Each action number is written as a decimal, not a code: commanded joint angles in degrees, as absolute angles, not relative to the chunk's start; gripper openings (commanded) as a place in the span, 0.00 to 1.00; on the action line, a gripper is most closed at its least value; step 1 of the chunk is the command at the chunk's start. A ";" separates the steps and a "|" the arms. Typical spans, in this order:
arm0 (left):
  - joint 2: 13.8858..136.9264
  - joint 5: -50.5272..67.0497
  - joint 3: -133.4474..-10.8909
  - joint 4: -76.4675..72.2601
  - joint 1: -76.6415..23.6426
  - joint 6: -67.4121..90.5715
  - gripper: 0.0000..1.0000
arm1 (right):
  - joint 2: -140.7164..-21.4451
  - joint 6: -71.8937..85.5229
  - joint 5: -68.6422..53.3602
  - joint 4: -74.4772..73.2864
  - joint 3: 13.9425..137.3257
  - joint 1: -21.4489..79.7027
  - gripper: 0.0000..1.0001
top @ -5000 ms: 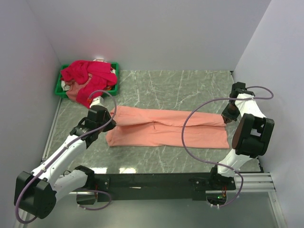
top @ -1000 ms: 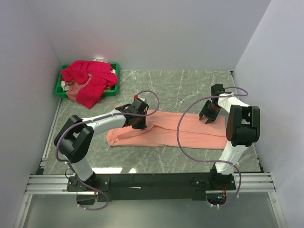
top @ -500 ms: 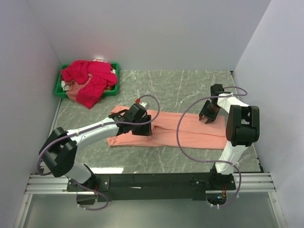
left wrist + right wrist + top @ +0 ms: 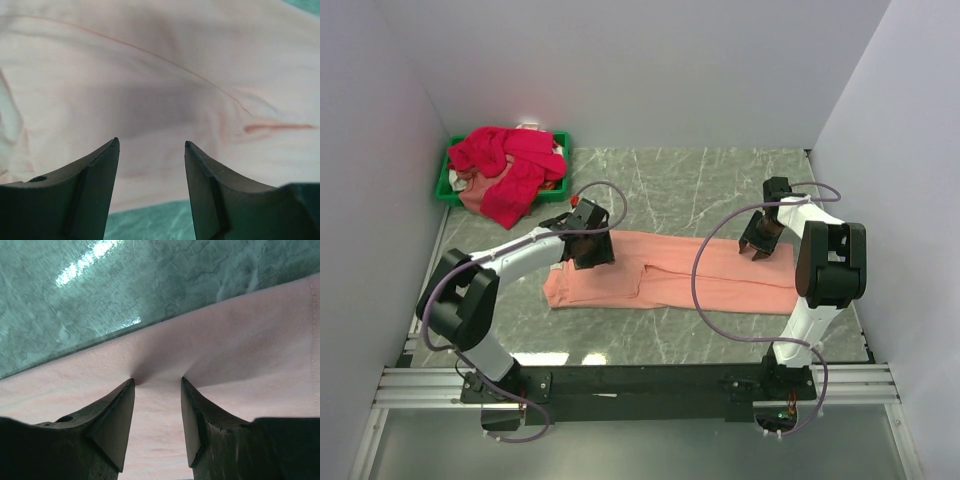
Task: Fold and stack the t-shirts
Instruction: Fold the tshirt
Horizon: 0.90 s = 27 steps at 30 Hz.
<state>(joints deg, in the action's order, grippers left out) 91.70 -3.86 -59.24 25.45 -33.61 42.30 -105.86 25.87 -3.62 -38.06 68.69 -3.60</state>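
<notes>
1. Far left, back corner: a green bin [image 4: 444, 186] of hard plastic, w/ the crimson-pink t-shirts [image 4: 510, 165] heaped in it. They are crumpled and not yet folded, and one is draped over the front rim.
2. The left hand [image 4: 588, 250] is held over the left part of the salmon-peach t-shirt [image 4: 670, 275]. In the wrist view its fingers [image 4: 102, 170] are seen apart, w/ nothing btwn them and cloth just below.
3. The salmon-peach t-shirt is laid mid-table [image 4: 700, 185] as a long narrow band running left to right, sides apparently folded in. The fabric is a matte thin knit, limp, w/ a seam line and soft wrinkles showing.
4. The right hand [image 4: 758, 243] is set at the back edge of the band's right part. Its fingers [image 4: 117, 420] are apart, tips pressed on the cloth, which is puckered btwn them. No fold is seen clamped.
5. Handling, as judged:
   - The cloth is light and soft, w/ no stiffness, so its shape won't be kept once lifted.
   - Layers may slip apart on the smooth, glossy marble-look table.
   - It is best taken at the short ends, near the corners, w/ all layers pinched together, so one end can be carried over the other.
   - The edge lies flat, so the tips would need to be pressed down to catch it.
</notes>
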 commanded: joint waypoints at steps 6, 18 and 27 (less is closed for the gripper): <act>97.55 -7.47 -59.59 25.75 -30.85 44.12 0.61 | -106.43 25.84 -0.09 -40.16 68.20 -3.60 0.49; 103.43 -11.78 -63.71 26.36 -29.97 37.19 0.63 | -106.17 25.84 2.37 -41.57 68.73 -8.96 0.49; 104.68 -9.76 -75.76 30.58 -29.88 37.00 0.64 | -100.47 24.17 0.97 -43.42 71.89 -7.48 0.50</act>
<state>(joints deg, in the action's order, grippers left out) 105.86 -9.10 -71.94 28.56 -30.20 37.60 -105.01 25.61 -0.64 -41.78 68.75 -8.14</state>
